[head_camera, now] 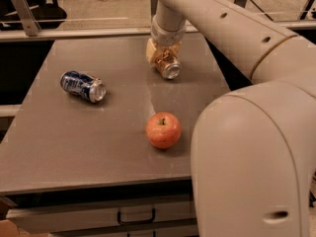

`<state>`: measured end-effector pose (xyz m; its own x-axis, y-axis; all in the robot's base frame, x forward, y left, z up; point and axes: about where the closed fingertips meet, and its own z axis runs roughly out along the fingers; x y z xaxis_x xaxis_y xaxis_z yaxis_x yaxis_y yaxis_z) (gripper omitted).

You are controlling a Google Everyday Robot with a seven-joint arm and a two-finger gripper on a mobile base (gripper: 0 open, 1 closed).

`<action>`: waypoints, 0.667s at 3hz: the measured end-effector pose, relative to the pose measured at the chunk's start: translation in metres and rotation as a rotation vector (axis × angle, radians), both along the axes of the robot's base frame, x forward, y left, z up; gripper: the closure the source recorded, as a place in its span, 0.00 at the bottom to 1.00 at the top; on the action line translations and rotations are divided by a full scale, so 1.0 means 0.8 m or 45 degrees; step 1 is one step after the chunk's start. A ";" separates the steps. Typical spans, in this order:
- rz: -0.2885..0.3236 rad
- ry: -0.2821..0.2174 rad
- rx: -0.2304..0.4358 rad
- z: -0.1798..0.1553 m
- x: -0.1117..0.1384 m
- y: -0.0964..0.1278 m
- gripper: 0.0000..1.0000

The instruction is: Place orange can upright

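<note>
The orange can (pixel 169 68) is seen in copper-orange with a silver end. The tool (pixel 163 56), placed at that can on the far part of the grey-brown desk (pixel 64 142), is coloured pale cream-yellow. A blue can (pixel 83 86) with pale markings and a red-orange apple (pixel 163 130) are also seen.
</note>
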<state>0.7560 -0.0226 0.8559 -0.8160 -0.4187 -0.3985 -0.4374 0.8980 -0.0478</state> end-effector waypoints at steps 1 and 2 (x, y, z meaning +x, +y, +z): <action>0.091 -0.126 0.097 0.031 -0.005 -0.003 0.88; 0.227 -0.296 0.242 0.067 -0.013 -0.007 1.00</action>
<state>0.7453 -0.0283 0.9098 -0.6152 -0.4467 -0.6496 -0.5850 0.8110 -0.0036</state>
